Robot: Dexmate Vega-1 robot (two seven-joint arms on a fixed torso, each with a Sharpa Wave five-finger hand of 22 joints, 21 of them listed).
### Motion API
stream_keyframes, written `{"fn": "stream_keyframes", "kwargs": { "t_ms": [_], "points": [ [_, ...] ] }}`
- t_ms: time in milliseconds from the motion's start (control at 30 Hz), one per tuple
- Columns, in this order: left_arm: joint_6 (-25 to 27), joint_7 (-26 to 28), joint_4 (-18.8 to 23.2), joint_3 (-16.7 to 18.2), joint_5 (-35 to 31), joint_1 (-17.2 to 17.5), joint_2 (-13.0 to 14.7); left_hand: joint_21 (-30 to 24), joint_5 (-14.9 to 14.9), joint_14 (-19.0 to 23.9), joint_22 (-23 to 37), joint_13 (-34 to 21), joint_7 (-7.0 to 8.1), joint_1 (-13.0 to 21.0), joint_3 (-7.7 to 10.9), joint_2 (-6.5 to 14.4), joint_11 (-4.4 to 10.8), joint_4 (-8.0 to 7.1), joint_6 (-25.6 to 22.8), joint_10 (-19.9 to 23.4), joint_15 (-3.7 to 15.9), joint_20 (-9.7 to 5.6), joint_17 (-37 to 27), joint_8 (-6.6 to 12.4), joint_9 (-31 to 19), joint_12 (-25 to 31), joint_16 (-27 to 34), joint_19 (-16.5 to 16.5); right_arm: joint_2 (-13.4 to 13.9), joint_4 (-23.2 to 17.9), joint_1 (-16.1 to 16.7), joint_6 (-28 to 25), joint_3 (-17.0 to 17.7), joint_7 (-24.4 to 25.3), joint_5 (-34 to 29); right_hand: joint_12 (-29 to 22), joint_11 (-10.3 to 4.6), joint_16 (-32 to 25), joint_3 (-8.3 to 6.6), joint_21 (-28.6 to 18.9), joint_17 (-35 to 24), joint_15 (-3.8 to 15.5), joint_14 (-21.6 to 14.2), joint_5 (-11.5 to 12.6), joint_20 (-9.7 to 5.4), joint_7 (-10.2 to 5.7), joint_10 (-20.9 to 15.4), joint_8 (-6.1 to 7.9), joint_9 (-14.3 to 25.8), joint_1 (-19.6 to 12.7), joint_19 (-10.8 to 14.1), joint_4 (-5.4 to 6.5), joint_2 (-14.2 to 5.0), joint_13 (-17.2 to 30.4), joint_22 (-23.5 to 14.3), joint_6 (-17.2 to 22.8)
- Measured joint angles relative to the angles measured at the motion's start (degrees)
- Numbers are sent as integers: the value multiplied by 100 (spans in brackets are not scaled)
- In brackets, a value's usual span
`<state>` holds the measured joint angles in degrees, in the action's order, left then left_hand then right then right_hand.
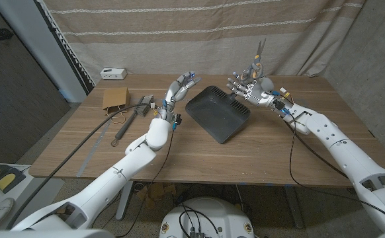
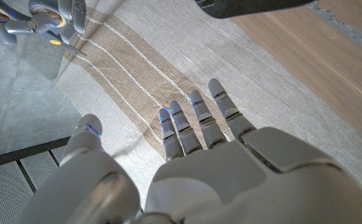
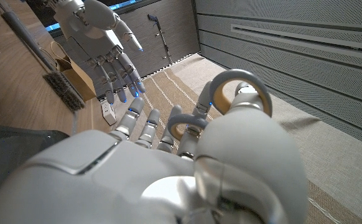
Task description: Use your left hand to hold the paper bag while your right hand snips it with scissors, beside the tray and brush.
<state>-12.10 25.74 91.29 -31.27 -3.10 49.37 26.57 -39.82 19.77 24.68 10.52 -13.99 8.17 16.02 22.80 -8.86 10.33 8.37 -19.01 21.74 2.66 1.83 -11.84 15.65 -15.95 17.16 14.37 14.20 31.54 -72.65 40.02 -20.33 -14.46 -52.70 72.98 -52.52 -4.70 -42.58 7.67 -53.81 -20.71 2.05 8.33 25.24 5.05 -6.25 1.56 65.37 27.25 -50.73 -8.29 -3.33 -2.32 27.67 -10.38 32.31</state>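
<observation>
Right hand gripped grey-handled metal scissors upright beyond the black plastic tray; left hand, fingers spread and empty, hung beside the tray, ready for the brown paper bag

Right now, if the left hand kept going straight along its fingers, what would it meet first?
Probably nothing on the table: the left hand, open and raised, points over the far edge toward the striped curtain. The paper bag lies off to its left. Depth is uncertain.
</observation>
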Motion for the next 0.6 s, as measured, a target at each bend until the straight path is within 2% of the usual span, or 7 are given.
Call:
{"fn": "stream_keyframes", "kwargs": {
  "t_ms": [133,333,600],
  "points": [
    [0,9,5,0,-13,3,1,0,0,0,0,0,0,0,0,0,0,0,0,0,0,0,0,0,0,0,0,0,15,21,-17,75,-25,-66,-79,30,14,22,39,0,48,0,0,1,22,75,-14,-40,0,22,22,9,22,-42,0,-75],
    [1,16,7,0,-25,4,-1,24,0,0,0,0,0,0,0,0,0,0,0,0,0,0,0,0,-1,0,0,0,58,50,-53,193,-56,-173,-188,110,169,66,132,21,132,0,-1,44,123,207,-3,-41,21,77,123,41,77,-137,-1,-207],
    [15,18,7,-5,-28,4,-9,23,0,0,0,0,0,0,0,0,0,0,0,0,0,22,0,0,26,-22,0,22,121,58,-66,290,-66,-223,-282,150,312,66,205,43,223,-7,-82,88,154,263,-107,-41,113,215,155,113,92,-241,-1,-263]
  ]
}}
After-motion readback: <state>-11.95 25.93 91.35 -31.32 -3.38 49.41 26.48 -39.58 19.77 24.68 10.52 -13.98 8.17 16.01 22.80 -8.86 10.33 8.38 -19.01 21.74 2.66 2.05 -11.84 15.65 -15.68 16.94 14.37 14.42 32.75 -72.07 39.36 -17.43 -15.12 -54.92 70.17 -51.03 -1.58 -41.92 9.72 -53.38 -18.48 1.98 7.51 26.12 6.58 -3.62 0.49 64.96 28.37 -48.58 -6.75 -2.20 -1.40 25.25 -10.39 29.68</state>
